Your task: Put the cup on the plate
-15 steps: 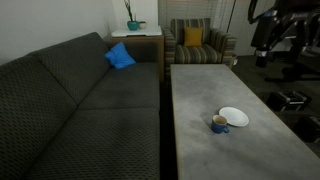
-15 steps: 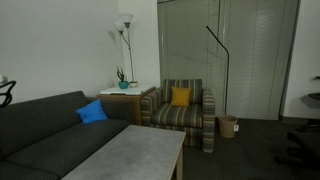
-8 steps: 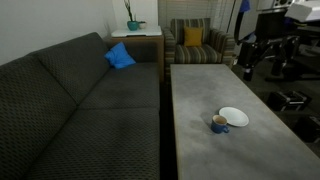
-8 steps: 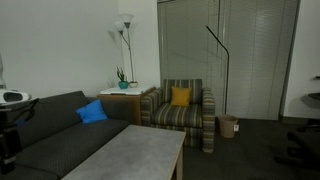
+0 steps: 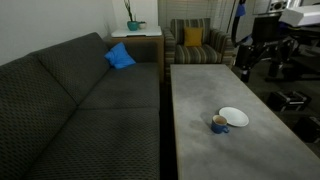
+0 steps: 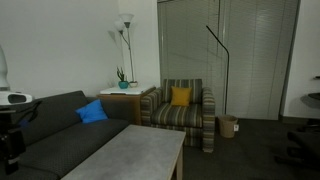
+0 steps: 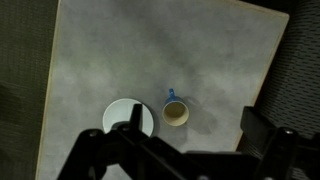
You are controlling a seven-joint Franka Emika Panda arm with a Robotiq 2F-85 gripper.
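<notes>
The dark blue cup (image 5: 219, 123) stands upright on the grey table (image 5: 200, 90), just beside the white plate (image 5: 233, 117) and apart from it. In the wrist view the cup (image 7: 176, 112) shows its tan inside, with its handle pointing away, and the plate (image 7: 128, 117) lies to its left. My gripper (image 5: 244, 70) hangs high above the table's far end, open and empty. In the wrist view its fingers (image 7: 190, 140) are spread wide, one over the plate's edge and one near the table's right edge. Neither cup nor plate shows in the exterior view that looks toward the armchair.
A dark sofa (image 5: 80, 110) runs along one side of the table. A striped armchair (image 5: 195, 45) with a yellow cushion stands beyond the far end. A blue cushion (image 5: 120, 56) lies on the sofa. My arm (image 6: 12, 120) shows at the frame edge.
The arm has swung in and down toward the table's far end over the last second. In the last half second it barely moved. Cup and plate have not moved.
</notes>
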